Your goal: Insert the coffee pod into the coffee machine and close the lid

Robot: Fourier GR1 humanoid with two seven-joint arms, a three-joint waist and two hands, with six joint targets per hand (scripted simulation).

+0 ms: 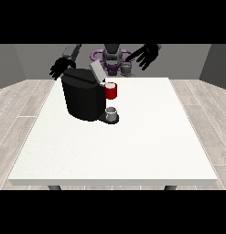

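Note:
The black coffee machine (84, 98) stands on the left half of the white table (146, 137), its grey lid (96, 71) tilted up and open. A red thing at the machine (111, 90) sits at its front top. The small coffee pod sits in the machine's red holder. The hand at the view's left (61, 67) hovers just behind the machine's top corner, fingers spread. The hand at the view's right (146, 55) is raised above and right of the pod, fingers spread and holding nothing.
A grey cup (112, 112) rests on the machine's base under the spout. The robot's torso (112, 57) stands behind the far edge. Wood floor surrounds the table.

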